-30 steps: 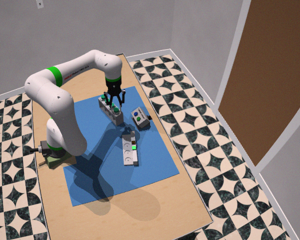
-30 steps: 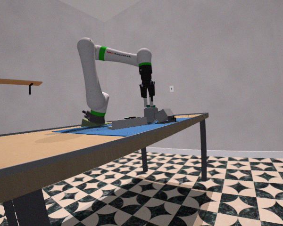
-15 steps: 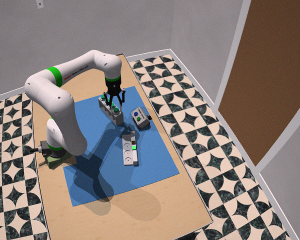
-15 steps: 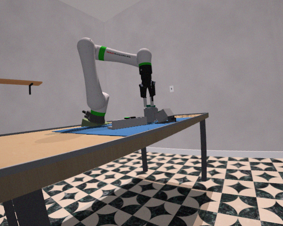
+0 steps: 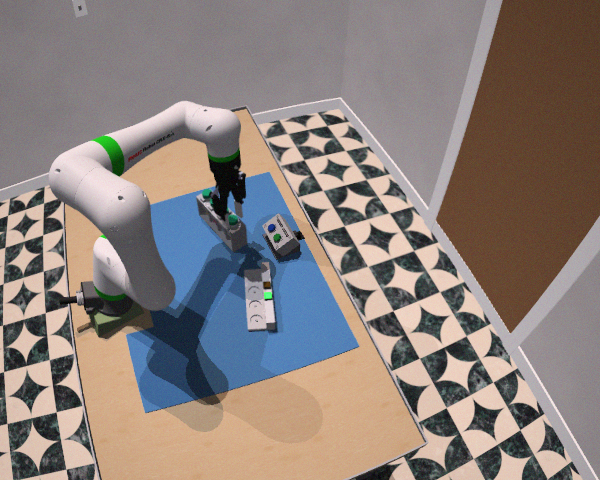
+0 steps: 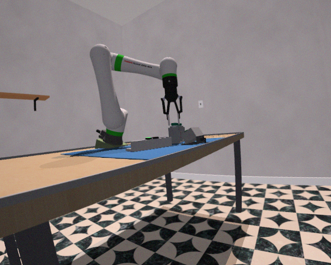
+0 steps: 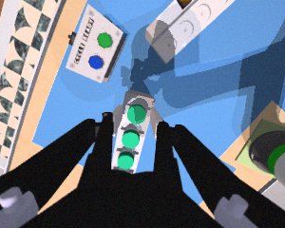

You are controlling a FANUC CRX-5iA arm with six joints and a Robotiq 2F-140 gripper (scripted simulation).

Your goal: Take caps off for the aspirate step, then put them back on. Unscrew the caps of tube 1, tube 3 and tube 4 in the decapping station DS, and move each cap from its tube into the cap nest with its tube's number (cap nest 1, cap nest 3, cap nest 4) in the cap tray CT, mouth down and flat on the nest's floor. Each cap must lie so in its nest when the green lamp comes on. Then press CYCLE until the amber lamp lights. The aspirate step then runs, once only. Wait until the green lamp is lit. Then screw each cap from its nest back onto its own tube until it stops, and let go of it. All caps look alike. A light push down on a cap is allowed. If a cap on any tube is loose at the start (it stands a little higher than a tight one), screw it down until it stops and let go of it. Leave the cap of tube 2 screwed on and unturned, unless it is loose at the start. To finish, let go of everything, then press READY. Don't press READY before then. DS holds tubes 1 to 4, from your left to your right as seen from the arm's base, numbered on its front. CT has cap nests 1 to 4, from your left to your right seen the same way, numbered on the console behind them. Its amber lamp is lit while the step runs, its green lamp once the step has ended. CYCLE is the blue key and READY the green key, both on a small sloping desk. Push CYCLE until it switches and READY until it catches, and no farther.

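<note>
The decapping station (image 5: 221,220) stands on the blue mat with green caps on its tubes. Three caps show in a row in the wrist view (image 7: 131,139). My gripper (image 5: 228,208) hangs above the station, over its right half, with its fingers apart on either side of the cap row (image 7: 133,124) and nothing between them. From the side (image 6: 173,118) its tips stand just above a green cap (image 6: 176,124) without touching it. The cap tray (image 5: 259,302) lies nearer the mat's front. Its nests look empty and its green lamp (image 5: 267,295) is lit.
The sloping key desk (image 5: 282,235) stands right of the station, with the blue CYCLE key (image 5: 272,226) and the green READY key (image 5: 277,237). It also shows in the wrist view (image 7: 96,44). The arm's base (image 5: 109,304) is at the table's left edge.
</note>
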